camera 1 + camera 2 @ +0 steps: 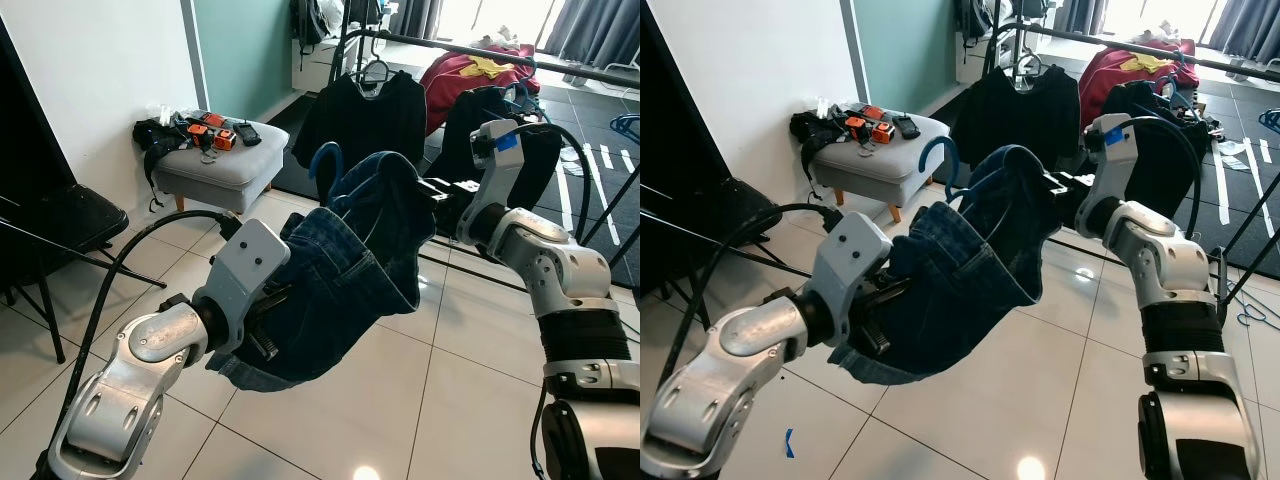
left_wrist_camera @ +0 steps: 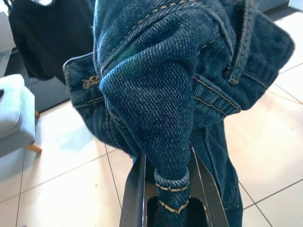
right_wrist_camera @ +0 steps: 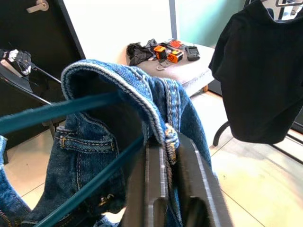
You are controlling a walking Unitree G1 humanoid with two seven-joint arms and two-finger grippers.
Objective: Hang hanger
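Note:
A pair of dark blue jeans [image 1: 340, 270] is held up between my two arms over the tiled floor. A blue hanger's hook [image 1: 325, 165] sticks up behind the denim, and its teal arms [image 3: 61, 111] run inside the waistband. My left gripper [image 2: 165, 198] is shut on a bunched fold of the jeans. My right gripper [image 3: 163, 156] is shut on the waistband edge by the hanger's end. A black clothes rail [image 1: 560, 65] crosses the back, with a black shirt [image 1: 365, 115] hanging from it.
A grey ottoman [image 1: 215, 160] with small tools on top stands at the left wall. A black folding chair [image 1: 50, 225] is at the far left. Red and dark clothes [image 1: 480, 75] lie behind the rail. White tiles [image 1: 460, 360] lie below.

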